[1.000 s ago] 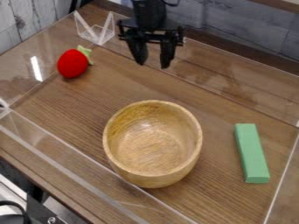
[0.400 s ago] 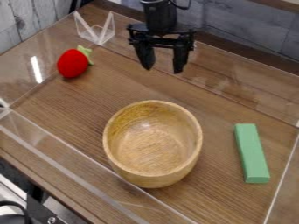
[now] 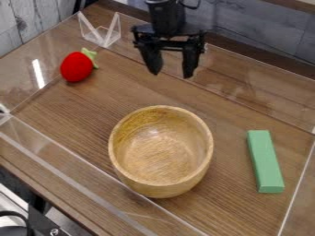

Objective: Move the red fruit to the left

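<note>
Jaws of your hand (image 3: 170, 64) now stand wide and empty, much as they did a second ago; the hand has drifted slightly right, away from the red fruit (image 3: 77, 65). That fruit lies at the far left of the desk (image 3: 74, 120), well apart from the hand, so release looks complete. Wooden bowl (image 3: 161, 149) and green block (image 3: 263, 159) lie nearer the camera, obstructing nothing.
</note>
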`<action>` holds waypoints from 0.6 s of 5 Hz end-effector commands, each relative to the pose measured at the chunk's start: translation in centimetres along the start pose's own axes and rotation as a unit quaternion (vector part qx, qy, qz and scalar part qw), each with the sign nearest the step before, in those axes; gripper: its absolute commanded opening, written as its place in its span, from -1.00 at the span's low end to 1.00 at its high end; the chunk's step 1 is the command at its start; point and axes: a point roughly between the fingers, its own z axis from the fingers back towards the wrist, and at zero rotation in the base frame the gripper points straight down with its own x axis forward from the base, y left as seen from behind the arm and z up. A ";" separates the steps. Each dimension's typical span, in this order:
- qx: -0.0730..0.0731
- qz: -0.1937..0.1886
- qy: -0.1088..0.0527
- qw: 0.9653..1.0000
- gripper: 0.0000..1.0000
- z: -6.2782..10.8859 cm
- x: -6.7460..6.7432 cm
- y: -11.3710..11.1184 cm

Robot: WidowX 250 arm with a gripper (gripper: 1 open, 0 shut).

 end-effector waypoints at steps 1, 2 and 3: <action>0.000 0.003 -0.039 0.999 1.00 1.7 1.9 -1.4; 0.012 0.019 -0.040 0.999 -1.00 1.3 2.8 -1.9; 0.022 0.024 -0.038 0.999 1.00 1.2 2.4 -1.9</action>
